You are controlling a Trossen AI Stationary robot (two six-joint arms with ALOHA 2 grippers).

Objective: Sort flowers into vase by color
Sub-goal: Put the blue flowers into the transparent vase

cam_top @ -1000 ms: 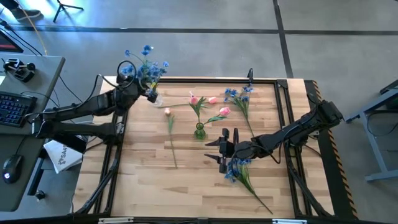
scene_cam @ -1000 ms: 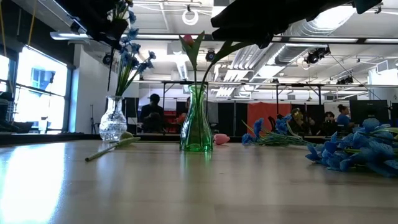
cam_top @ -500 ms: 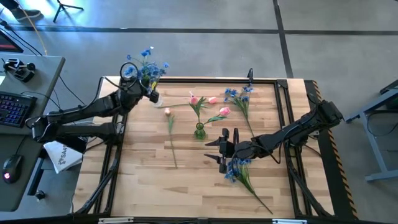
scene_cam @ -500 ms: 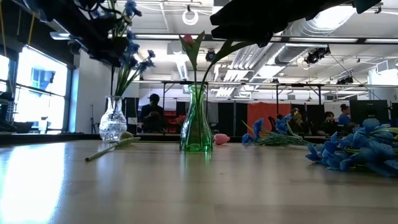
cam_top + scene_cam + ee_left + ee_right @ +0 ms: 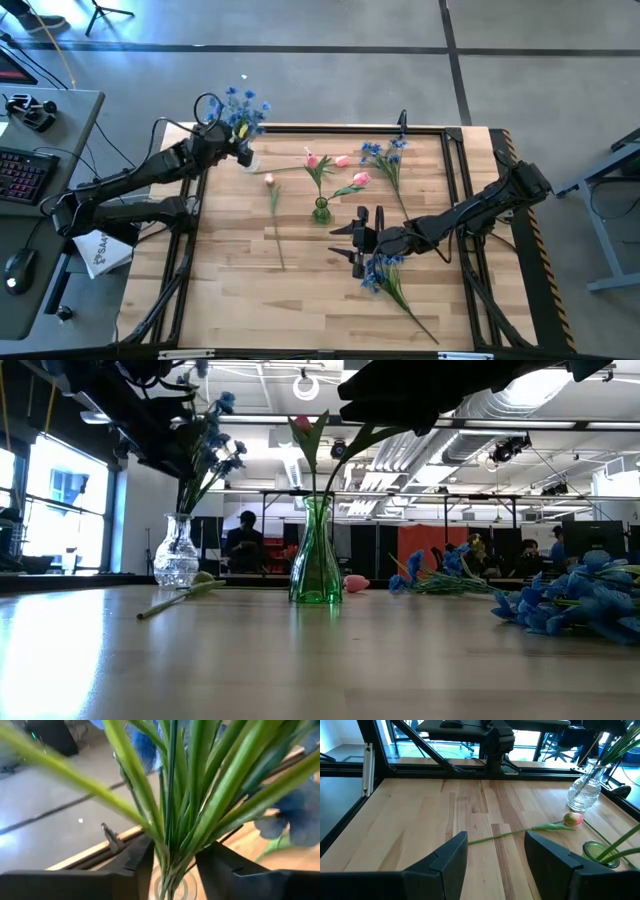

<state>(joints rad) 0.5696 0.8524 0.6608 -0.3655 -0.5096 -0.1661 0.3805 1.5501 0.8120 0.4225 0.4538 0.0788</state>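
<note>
A clear glass vase (image 5: 176,555) at the table's far left holds sprays of blue flowers (image 5: 245,105). My left gripper (image 5: 175,850) is open above the vase's mouth, one finger on either side of the green stems (image 5: 172,820); I cannot tell whether a finger touches them. A green vase (image 5: 321,210) at mid-table holds pink tulips (image 5: 345,185). My right gripper (image 5: 345,240) hangs open over the table, right of centre, with nothing between its fingers. A blue spray (image 5: 385,272) lies on the table beside its wrist.
A single pink tulip (image 5: 272,195) lies flat left of the green vase, its stem running toward the near edge. Another blue spray (image 5: 385,155) lies at the far right. A black frame rail (image 5: 330,127) borders the table. People stand in the room beyond.
My left arm has come down a little over the clear vase. The blue blossoms above it have drawn closer together and shifted, and the vase has moved slightly on the table.
</note>
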